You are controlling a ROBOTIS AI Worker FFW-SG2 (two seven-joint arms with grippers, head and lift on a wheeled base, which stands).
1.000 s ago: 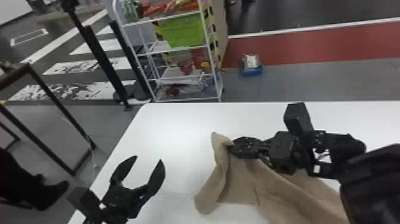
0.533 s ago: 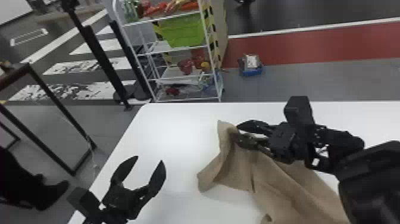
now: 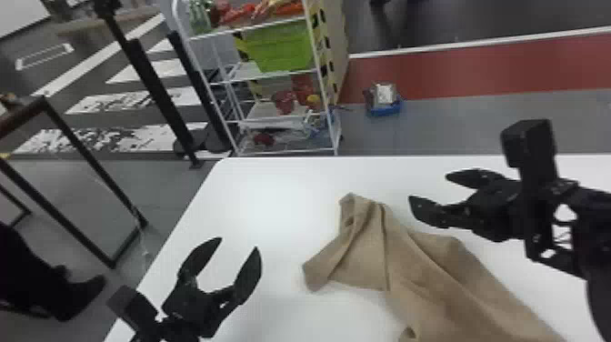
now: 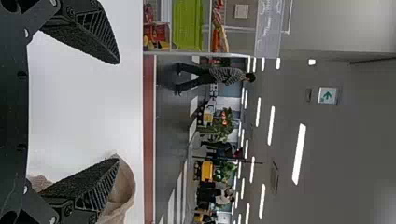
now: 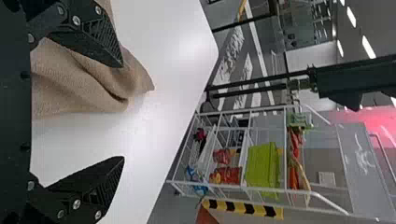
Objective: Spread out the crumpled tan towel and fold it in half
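Observation:
The tan towel [image 3: 423, 277] lies creased on the white table, its narrow far end folded over itself and its wider part running toward the near right. To its left my left gripper [image 3: 234, 243] stands open and apart from it. My right gripper [image 3: 429, 187] is open beside the towel's far right edge, holding nothing. In the left wrist view, the towel [image 4: 122, 189] shows behind one finger of the open left gripper [image 4: 116, 112]. In the right wrist view, the towel [image 5: 88, 84] is partly covered by one finger of the right gripper [image 5: 122, 112].
The white table [image 3: 268, 195] has its left edge beside my left arm. Beyond the far edge stands a white wire shelf [image 3: 272, 118] with a green bin [image 3: 282, 45]. A blue container [image 3: 384, 109] sits on the floor behind the table.
My right gripper has let go of the towel's far end, opened, and moved away to the right. The towel's far end has settled lower. The left arm has kept still.

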